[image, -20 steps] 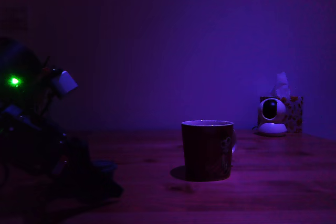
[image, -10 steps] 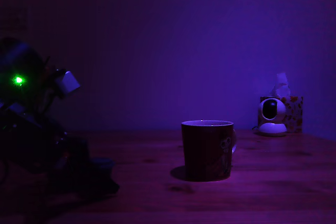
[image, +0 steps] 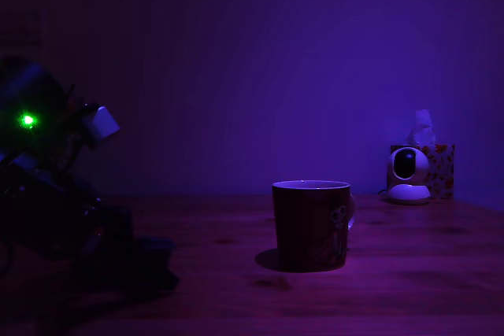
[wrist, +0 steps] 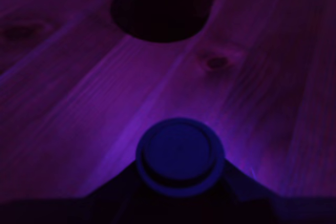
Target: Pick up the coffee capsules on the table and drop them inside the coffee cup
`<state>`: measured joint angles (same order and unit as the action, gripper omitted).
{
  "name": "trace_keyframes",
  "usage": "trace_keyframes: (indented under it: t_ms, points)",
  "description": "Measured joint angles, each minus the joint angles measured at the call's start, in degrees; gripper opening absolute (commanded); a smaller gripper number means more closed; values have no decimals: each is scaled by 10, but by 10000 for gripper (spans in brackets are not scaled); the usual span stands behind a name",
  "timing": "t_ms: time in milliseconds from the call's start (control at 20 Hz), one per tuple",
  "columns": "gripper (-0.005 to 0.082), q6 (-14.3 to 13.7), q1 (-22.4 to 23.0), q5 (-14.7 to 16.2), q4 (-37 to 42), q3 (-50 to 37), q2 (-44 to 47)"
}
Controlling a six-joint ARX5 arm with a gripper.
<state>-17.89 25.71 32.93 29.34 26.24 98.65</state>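
Purple light washes the whole scene, so detail is poor. Exterior view: the arm sits low at the exterior view's left, its gripper [image: 153, 261] down at the wooden table [image: 409, 273], apparently lowered to reach the pod. The coffee cup [image: 310, 224] stands upright, well apart from the gripper toward the exterior view's right, mouth open upward and ready to receive a drop. A white round camera gadget [image: 408, 175] and a tissue box [image: 438, 169] stand at the far edge, clear of the work. The capsule cannot be made out here. Wrist view: the coffee capsule [wrist: 180, 155], bluish-grey, shows its round flanged face to the lens, seated between two dark wedge shapes that I take for the fingers, one on each side. The fingers are most likely clamped on it. The cup's dark base lies beyond on the grain, near a knot [wrist: 215, 62].
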Motion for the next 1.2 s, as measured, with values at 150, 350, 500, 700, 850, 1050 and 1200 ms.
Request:
trace_keyframes:
  t_ms: [150,350,500,700,850,1050,1200]
  points:
    - [127,22,0,7,-10,0,-11]
    - [127,53,0,22,-9,-1,-77]
    - [127,58,0,33,-7,0,-129]
    - [127,69,0,40,-8,26,-143]
    - [127,87,2,40,-13,60,-143]
    - [127,105,17,41,-66,117,-143]
    - [127,107,31,40,-144,180,-143]
